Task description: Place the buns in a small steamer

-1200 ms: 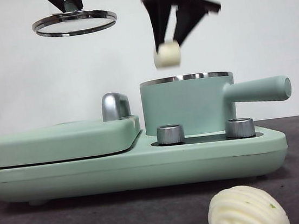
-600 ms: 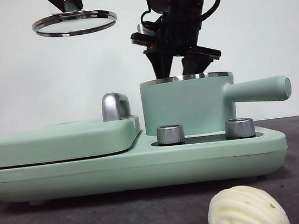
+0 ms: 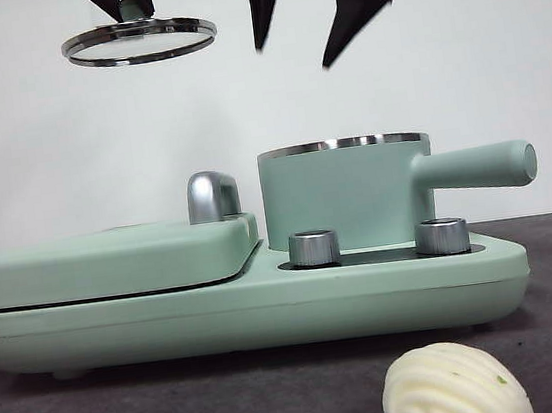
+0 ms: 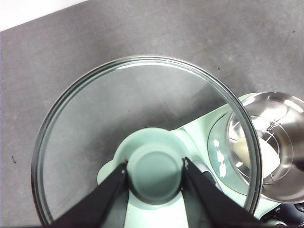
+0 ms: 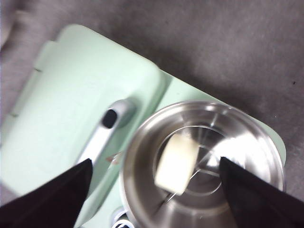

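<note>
Since 0.5 s ago the right gripper (image 3: 301, 37) has lifted out of the small steamer (image 3: 343, 196) and now hangs above its rim w/ jaws spread wide and empty, while the smooth bun (image 5: 176, 163) lies inside on the steel bottom (seen from both wrist views). Left gripper (image 4: 155, 172) is clamped on the green knob of the glass lid (image 3: 138, 40), held high and off to the side over the flat grill section (image 3: 111, 260). Ridged bun (image 3: 454, 386) sits on the tabletop (image 3: 179, 405) in front of the appliance, apart from it.
</note>
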Robot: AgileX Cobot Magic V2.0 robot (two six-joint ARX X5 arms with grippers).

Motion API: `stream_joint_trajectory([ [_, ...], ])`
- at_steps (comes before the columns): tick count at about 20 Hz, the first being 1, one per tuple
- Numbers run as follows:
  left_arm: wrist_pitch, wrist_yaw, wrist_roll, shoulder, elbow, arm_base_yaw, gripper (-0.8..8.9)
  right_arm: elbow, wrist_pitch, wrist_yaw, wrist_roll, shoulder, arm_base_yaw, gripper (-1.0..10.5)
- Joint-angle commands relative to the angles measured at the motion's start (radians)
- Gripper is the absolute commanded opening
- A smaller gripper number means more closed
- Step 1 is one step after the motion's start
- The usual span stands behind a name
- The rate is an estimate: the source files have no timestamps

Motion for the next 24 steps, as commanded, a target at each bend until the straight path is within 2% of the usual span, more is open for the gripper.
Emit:
stream_joint_trajectory([
  [1,0.022,0.006,-0.013,-0.011,0.04,-0.002,0.51,-0.043,-0.082,0.004,0.01,-0.082,0.032,4.7],
  [3,0.021,0.006,-0.013,-0.011,0.04,-0.002,0.51,-0.168,-0.082,0.013,0.016,-0.205,0.058,4.8],
  [8,0.019,0.006,-0.013,-0.011,0.04,-0.002,0.51,-0.564,-0.081,0.109,0.053,-0.545,0.166,4.8],
  [11,0.016,0.006,-0.013,-0.011,0.04,-0.002,0.51,-0.77,-0.081,0.182,0.109,-0.705,0.265,4.8],
  [15,0.006,0.006,-0.014,-0.011,0.04,-0.002,0.51,-0.995,-0.07,0.249,0.222,-0.837,0.386,4.8],
  [20,0.006,0.006,-0.014,-0.011,0.04,-0.002,0.51,-1.242,0.223,0.248,0.314,-0.89,0.524,4.8],
  [24,0.006,0.006,-0.014,-0.011,0.04,-0.002,0.51,-1.411,0.421,0.246,0.389,-0.887,0.586,4.8],
])
